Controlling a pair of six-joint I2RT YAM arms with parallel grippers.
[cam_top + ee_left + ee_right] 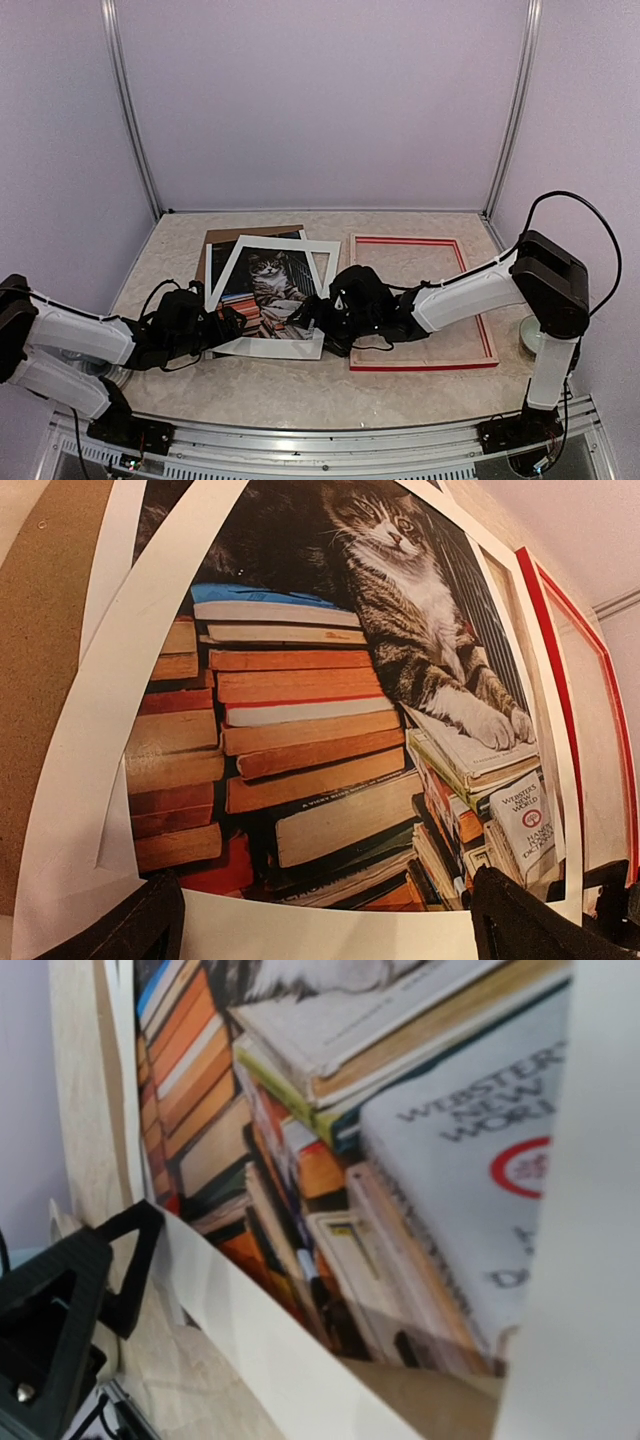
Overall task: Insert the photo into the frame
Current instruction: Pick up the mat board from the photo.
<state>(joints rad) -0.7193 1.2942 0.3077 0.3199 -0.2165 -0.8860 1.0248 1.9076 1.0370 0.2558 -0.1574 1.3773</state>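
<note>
The photo (268, 290) lies at centre left on the surface (300, 395), under a tilted white mat (290, 241). The red frame (430, 366) lies just right of it. The left gripper (232, 322) at the photo's lower left has its fingers (140, 925) spread. The right gripper (312, 318) at the lower right corner is spread too.

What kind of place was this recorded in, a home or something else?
Probably a lab test booth, not a home: plain lilac walls and metal corner posts box in the table, and a left arm and right arm stand on a rail at its near edge.
</note>
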